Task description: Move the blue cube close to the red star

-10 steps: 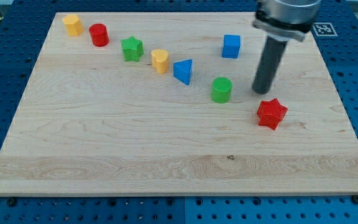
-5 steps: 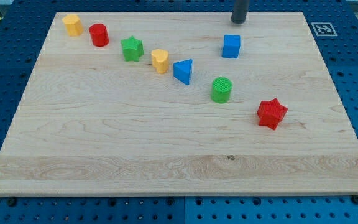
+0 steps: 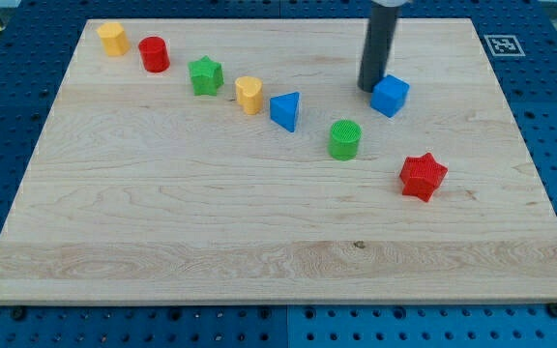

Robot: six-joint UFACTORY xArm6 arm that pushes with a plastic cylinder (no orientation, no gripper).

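My tip [image 3: 371, 89] is resting on the wooden board [image 3: 211, 222] near the view's top, right of centre. It is a plain rod with nothing to open or close, and it is gripping nothing; it is pressing against the upper-left side of the blue cube [image 3: 390, 96], touching it or all but touching it. The cube is sitting turned at an angle to the board's edges.

Below the cube and toward the view's right, the red star [image 3: 423, 176] is lying apart from it, with bare wood between them. The green cylinder [image 3: 345, 139] is standing to the lower left of the cube, near it but not touching, and to the left of the star.

Further toward the view's left, the other blocks are forming a loose diagonal line climbing to the top-left corner: a blue triangular block [image 3: 285, 110], a yellow heart-like block [image 3: 249, 95], a green star [image 3: 205, 75], a red cylinder [image 3: 154, 54] and a yellow block [image 3: 113, 39] whose shape I cannot quite make out. All of these are sitting well apart from my tip.
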